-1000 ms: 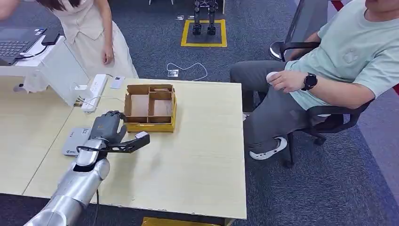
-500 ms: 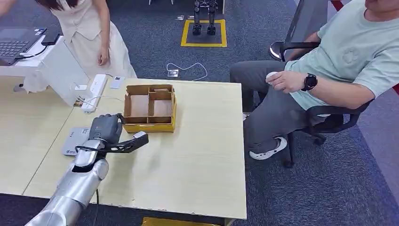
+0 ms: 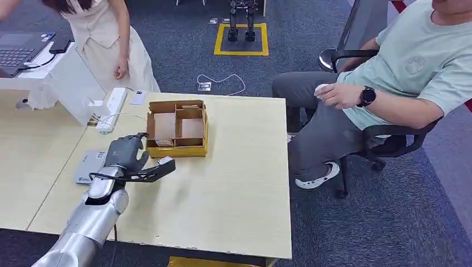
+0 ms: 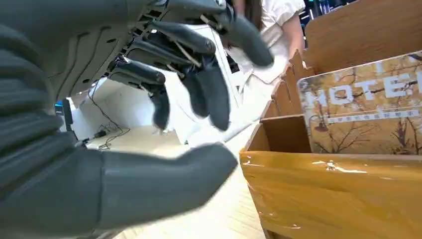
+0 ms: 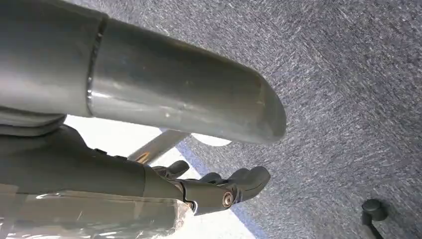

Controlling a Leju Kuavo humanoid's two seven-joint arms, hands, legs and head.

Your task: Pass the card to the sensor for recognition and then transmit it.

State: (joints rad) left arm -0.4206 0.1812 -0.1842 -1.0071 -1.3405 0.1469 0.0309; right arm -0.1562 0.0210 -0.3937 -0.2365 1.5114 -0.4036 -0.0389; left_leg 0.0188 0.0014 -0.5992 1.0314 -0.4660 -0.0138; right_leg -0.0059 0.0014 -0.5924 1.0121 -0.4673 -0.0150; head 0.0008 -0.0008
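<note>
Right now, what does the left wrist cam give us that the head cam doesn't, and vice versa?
Left wrist view: the card stands in the box with tree artwork and large letters readable; the left hand has its fingers spread, holding nothing.

Head view: the grey sensor pad beside the hand, the table, the power strip, and a seated person.

Both: the left hand close to the yellow-fronted compartment box, and a standing person behind.

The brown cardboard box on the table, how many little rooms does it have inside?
4 show in the yellow-based brown cardboard box: a tall one at left, a small one behind, a bigger one in front of that, and a narrow slot along the front wall. None seem hidden.
</note>
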